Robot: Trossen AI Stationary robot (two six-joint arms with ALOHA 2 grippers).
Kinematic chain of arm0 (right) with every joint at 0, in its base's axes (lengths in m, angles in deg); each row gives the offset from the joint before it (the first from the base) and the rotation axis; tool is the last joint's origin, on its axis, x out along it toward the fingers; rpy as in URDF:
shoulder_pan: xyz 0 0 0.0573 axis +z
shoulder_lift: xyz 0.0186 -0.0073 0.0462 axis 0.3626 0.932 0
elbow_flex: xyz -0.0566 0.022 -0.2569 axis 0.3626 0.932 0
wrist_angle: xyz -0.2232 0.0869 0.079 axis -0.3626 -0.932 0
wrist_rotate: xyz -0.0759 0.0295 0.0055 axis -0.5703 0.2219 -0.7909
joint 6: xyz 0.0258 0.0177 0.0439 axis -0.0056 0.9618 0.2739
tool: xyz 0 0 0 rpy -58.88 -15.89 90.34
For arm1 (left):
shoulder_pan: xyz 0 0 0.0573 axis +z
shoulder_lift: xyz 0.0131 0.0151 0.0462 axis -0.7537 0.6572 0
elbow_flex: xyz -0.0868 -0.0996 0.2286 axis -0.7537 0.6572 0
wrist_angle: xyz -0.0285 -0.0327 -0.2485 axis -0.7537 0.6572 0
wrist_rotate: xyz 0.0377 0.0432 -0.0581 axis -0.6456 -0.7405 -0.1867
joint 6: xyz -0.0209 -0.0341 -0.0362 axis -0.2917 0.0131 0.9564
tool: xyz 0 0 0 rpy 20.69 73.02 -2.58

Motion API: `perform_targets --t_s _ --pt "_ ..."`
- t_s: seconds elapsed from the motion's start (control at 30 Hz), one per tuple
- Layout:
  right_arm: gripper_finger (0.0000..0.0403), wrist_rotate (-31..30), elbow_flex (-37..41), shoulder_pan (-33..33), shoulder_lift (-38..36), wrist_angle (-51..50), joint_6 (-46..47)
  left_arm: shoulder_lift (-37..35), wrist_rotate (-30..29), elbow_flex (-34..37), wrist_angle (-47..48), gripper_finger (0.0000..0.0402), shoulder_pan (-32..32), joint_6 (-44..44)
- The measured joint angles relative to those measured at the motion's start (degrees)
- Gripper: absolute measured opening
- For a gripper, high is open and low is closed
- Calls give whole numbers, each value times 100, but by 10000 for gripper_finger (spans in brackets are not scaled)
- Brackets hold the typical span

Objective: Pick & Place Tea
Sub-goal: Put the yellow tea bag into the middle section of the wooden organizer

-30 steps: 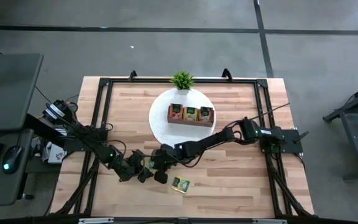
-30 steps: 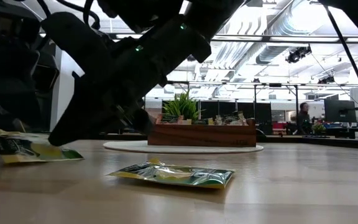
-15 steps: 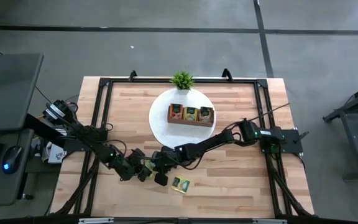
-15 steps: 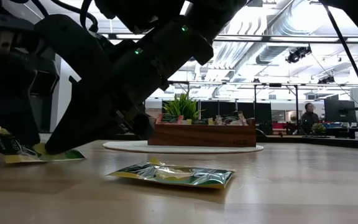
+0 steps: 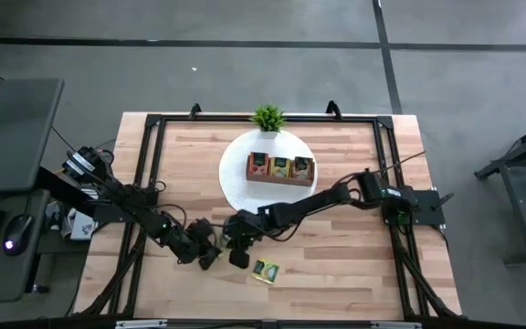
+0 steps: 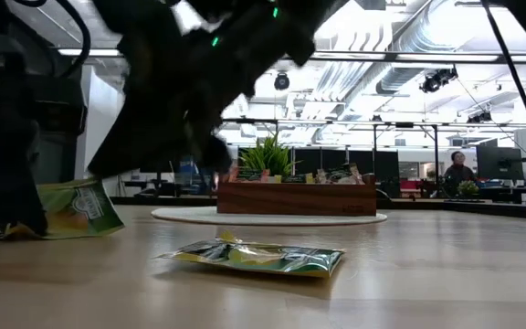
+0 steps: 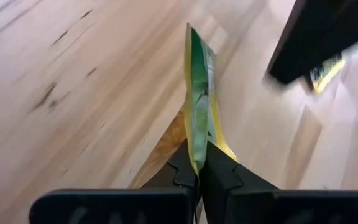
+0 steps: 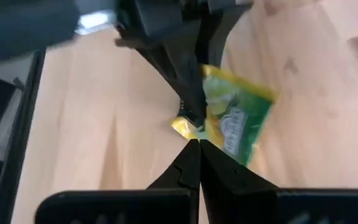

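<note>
The green-and-yellow tea sachet (image 7: 199, 99) stands on edge in the left wrist view, pinched at one corner by the left tool (image 7: 199, 163), whose fingers are pressed together on it; its long axis runs straight out from the fingertips. In the high view this tool (image 5: 210, 257) sits low and left of centre on the counter (image 5: 336, 274), and the wooden tray (image 5: 280, 170) lies up and to the right of it on the white round mat (image 5: 236, 183). The right tool (image 5: 238, 257) is just beside it, fingers pressed together on nothing. A second sachet (image 5: 265, 270) lies flat, lower right of both tools, nearer the right one.
</note>
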Motion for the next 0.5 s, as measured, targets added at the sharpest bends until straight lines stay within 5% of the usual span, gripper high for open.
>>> perform_targets --t_s 0.5 --pt "14 533 -9 -689 -1344 -1641 -789 -293 291 -74 175 0 270 -3041"
